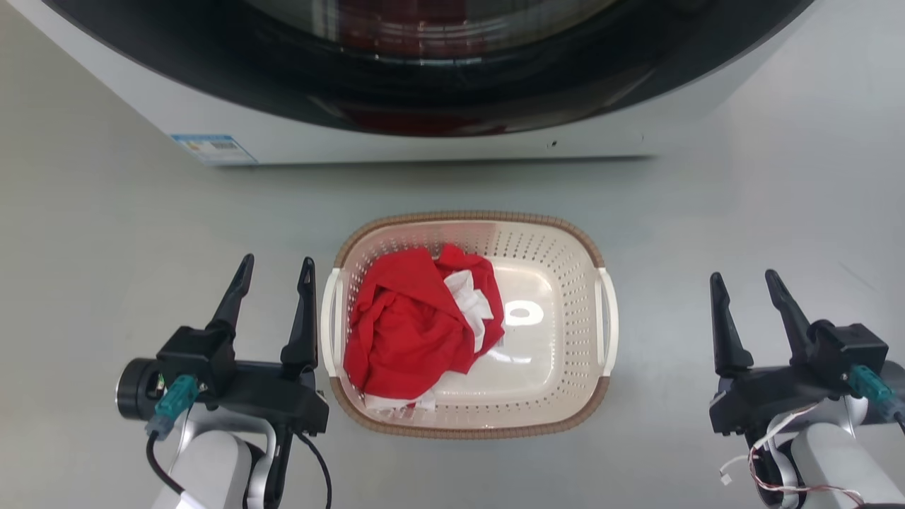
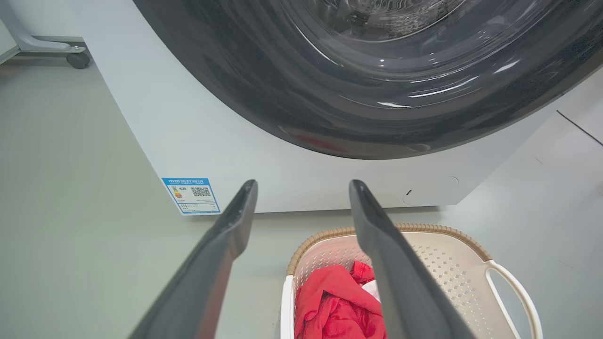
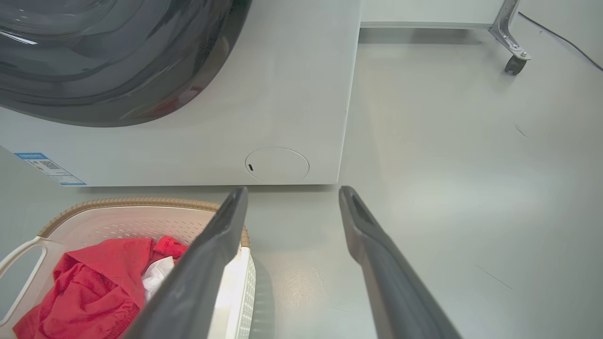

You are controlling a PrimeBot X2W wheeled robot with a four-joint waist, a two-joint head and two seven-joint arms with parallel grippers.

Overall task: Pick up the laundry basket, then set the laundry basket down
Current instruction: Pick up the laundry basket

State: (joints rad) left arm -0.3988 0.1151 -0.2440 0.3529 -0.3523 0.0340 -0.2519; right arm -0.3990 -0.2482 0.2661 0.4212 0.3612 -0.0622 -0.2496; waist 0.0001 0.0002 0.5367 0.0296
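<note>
On the left-handle side of the laundry basket, the left gripper has two long, tapering black fingers on a blocky matte-black body, with a round black housing on the end farthest from the basket. A teal plug enters that body, and a black cable loops down beside the glossy white left forearm. On the basket's other side, the right gripper has the same black build, a second teal plug, thin red and white wires and a white right forearm.
</note>
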